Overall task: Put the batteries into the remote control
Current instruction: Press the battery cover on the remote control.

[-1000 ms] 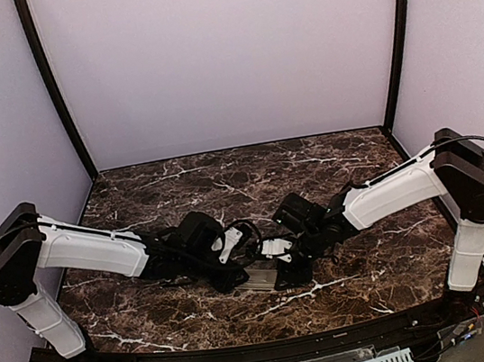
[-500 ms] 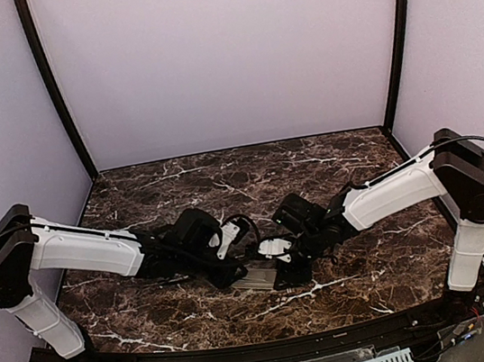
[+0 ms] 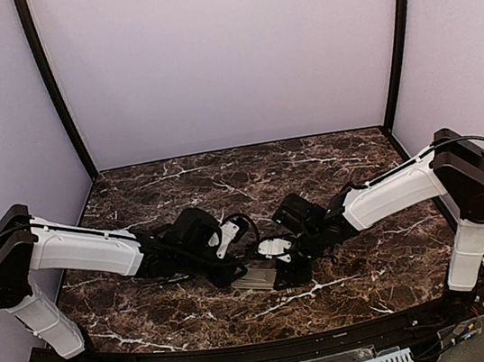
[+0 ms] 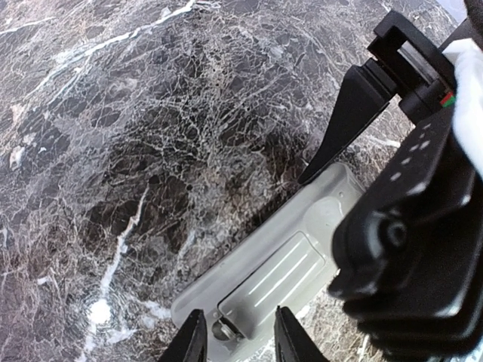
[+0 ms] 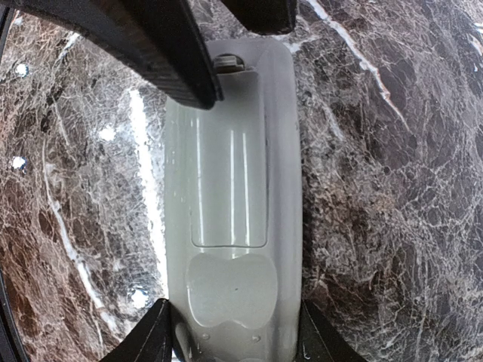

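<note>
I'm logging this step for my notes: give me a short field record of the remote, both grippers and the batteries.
remote control: grey back up, flat on the marble table
right gripper: fingers flank one end of the remote, against its sides
left gripper: fingers apart over the opposite end; grip unclear
batteries: none clearly in view

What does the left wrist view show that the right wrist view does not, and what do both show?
Left wrist only: the bulky black wrist of the right arm looming over the far end of the remote control. Right wrist only: the right gripper with a finger on each long side of the remote. Both: the remote lying grey back up on the marble table, with the left gripper parted over its other end.
</note>
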### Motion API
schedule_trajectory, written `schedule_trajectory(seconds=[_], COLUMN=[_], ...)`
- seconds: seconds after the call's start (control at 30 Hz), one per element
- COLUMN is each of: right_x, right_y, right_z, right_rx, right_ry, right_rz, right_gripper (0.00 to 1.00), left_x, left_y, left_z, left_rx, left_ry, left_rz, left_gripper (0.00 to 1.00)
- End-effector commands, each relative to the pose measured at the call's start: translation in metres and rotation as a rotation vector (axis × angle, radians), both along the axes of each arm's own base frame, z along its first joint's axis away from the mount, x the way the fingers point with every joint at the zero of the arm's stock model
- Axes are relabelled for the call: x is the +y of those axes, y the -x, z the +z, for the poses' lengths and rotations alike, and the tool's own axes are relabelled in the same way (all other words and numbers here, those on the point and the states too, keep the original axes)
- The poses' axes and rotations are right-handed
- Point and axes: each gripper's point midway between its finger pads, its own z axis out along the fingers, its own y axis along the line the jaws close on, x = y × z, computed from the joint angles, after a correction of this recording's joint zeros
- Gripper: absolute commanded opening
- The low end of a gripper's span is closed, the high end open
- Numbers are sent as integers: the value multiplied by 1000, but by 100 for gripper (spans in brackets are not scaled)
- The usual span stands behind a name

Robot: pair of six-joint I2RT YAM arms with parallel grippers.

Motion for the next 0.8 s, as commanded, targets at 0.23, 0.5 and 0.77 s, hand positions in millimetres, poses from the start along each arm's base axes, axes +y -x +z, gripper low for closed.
schedule_trajectory(seconds=[0.23,0.5,0.77], right_x=[-15,-16,-16], right_y=[3,3,2], right_z=[-23,-23,-21], right_rx=[26,23,20], right_ry=[69,72,72], right_rz=[-15,-18,-23], right_gripper=[41,41,41], left_x=[9,18,29], left_y=[0,17,29], left_z=[-28,-54,-65], left_rx=[26,103,126], left_ry=[-76,-112,-149], left_rz=[13,-17,-54], left_gripper=[32,32,31])
